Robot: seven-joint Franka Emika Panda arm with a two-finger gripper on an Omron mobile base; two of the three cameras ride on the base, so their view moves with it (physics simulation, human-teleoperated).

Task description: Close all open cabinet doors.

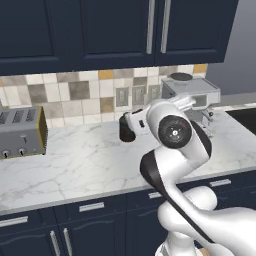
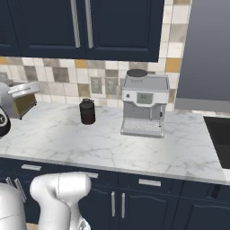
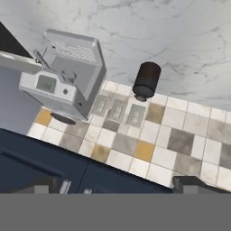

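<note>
On the far left of the tabletop [image 1: 75,165] stands a grey toaster [image 1: 21,131], close to the tiled wall [image 1: 75,92]. More to the right, near the wall, is a small dark jar [image 2: 87,111], and right of it a grey coffee machine [image 2: 144,104]. At the right edge a black sink [image 2: 220,134] begins.

Above all this hang the cabinet doors [image 2: 117,27], dark navy with long silver bar handles [image 2: 89,22]. In both base views every door that I can see lies flat in one line with its neighbours, and the two handles stand side by side where two doors meet. No door leaf stands out into the room here. So I judge that this part of the cabinets is already closed; if some door is open, it must be outside these pictures, more to the left or to the right, and the base would have to drive there.

The arm [image 1: 175,135] is folded in front of the tabletop and the hand looks toward the wall. In the hand view the fingertips [image 3: 194,184] of the tool [image 3: 118,187] show at the bottom edge, far apart from each other, so the tool is wide and holds nothing. It touches no door.
</note>
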